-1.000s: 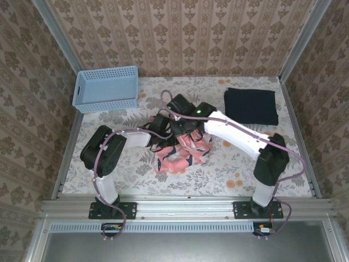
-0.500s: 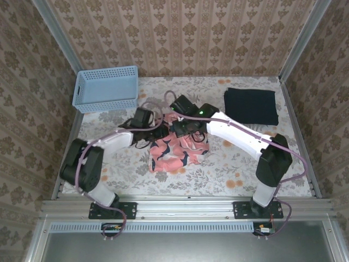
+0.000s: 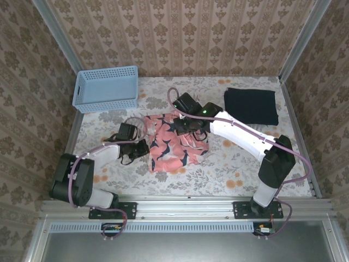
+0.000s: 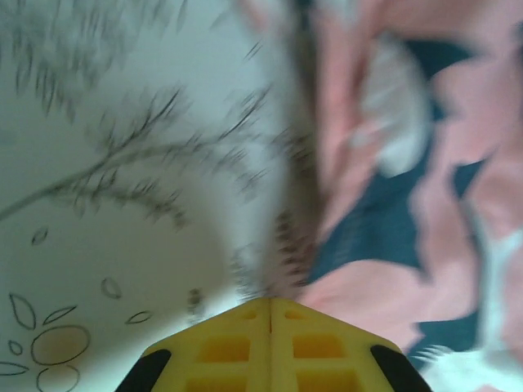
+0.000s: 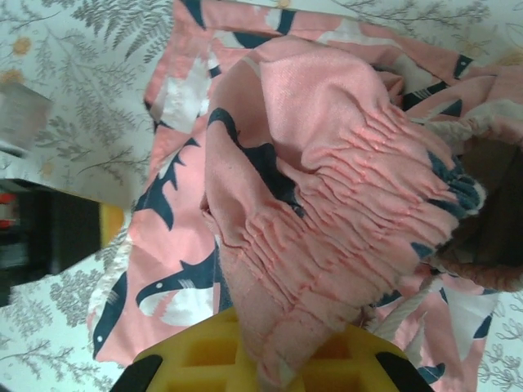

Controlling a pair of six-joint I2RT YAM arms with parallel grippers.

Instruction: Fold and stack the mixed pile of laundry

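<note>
The coral-pink printed garment (image 3: 177, 144) lies partly spread at the table's middle. My right gripper (image 3: 188, 126) is shut on its gathered waistband (image 5: 343, 212), and the cloth bunches up over the yellow jaws of that gripper (image 5: 282, 359). My left gripper (image 3: 143, 149) sits just left of the garment's edge, low over the table. In the left wrist view the left gripper (image 4: 270, 300) is shut with nothing in it, and the pink garment (image 4: 409, 204) is blurred to the right. The dark navy garment (image 3: 251, 105) lies folded flat at the back right.
A light blue perforated basket (image 3: 106, 88) stands at the back left. The table (image 3: 240, 169) wears a floral cloth. Patterned walls close in the back and both sides. Bare cloth lies in front of the garment and at the right front.
My left gripper opened, let go of the pink garment, drew back to the left and shut again. The garment went from a bunched heap to a flatter spread, with the right gripper still holding it.
</note>
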